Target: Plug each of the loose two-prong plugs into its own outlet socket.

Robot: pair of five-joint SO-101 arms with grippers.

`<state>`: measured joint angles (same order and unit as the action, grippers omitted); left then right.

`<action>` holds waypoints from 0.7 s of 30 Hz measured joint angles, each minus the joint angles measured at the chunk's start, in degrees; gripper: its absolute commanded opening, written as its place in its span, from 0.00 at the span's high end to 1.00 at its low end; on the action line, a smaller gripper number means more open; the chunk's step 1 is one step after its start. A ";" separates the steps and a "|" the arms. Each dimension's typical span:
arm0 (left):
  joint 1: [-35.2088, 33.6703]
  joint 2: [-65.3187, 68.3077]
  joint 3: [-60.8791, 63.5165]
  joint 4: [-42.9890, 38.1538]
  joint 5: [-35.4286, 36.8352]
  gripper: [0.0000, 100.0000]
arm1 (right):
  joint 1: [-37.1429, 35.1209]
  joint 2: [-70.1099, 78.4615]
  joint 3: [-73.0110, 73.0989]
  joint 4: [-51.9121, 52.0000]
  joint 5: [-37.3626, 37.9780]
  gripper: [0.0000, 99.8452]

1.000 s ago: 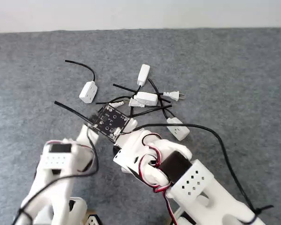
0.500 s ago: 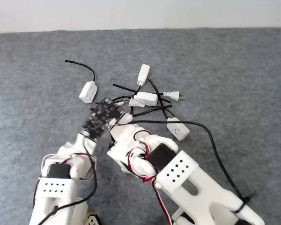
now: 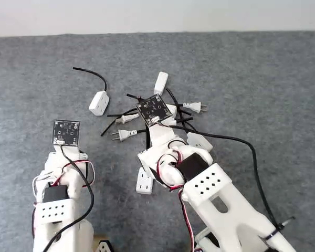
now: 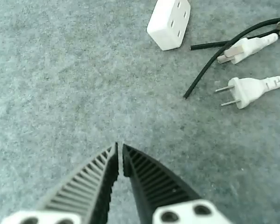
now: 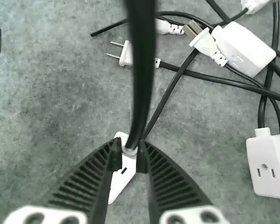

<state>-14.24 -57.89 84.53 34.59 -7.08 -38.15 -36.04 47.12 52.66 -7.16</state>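
Held plug: the white held plug was above the grey carpet [image 3: 262, 79], just under the tips of the right gripper [image 5: 129, 144]. Its black cord [image 5: 139, 70] rose up between the two jaws.
Right jaws: clenched on the cord, exactly at the white collar where it enters the plug.
Left jaws: the left gripper [image 4: 120, 148] was pressed together with only a thin slit and held nothing, above bare carpet.
Things near the left jaws: one socket [image 4: 169, 21], one plug [image 4: 248, 45] and a second plug [image 4: 249, 88], all well apart from the tips.
Sockets: five. There was one under the right gripper [image 3: 145, 181], one at the left [image 3: 98, 103], one at the far side [image 3: 161, 83] and one beside the right arm [image 3: 199, 142]. The fifth [image 5: 245, 46] sat mostly under that arm's camera board [image 3: 154, 110].
Plugs: four loose with bare prongs, besides the held one. Two lay near each other left of the right arm [image 3: 125, 135] [image 3: 127, 118], and one lay to the right of the board [image 3: 194, 107] and one under it.
Left arm: it was at the near left side, with the gripper pointed down.
Right arm: it was stretched to the middle of the carpet, with the wrist bent down over the tangle of cords.
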 measured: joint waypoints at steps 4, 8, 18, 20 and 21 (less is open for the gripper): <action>0.00 0.00 0.00 -0.09 0.00 0.99 | 0.00 0.00 0.00 0.00 -1.67 0.99; 0.00 0.00 0.00 -0.09 0.00 0.99 | 0.00 0.00 2.29 1.49 -2.37 0.99; 0.00 0.00 0.00 -1.58 0.00 0.99 | -1.58 -0.88 6.86 -1.05 -4.31 0.99; 0.00 0.00 0.00 -1.67 0.00 0.99 | -1.93 -2.55 7.12 -0.70 -4.66 0.99; 0.00 0.00 0.00 -1.67 0.00 0.99 | -2.20 -3.52 7.12 -0.70 -4.84 0.99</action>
<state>-14.24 -57.89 84.53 32.92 -7.08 -40.35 -39.56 54.24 51.96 -12.00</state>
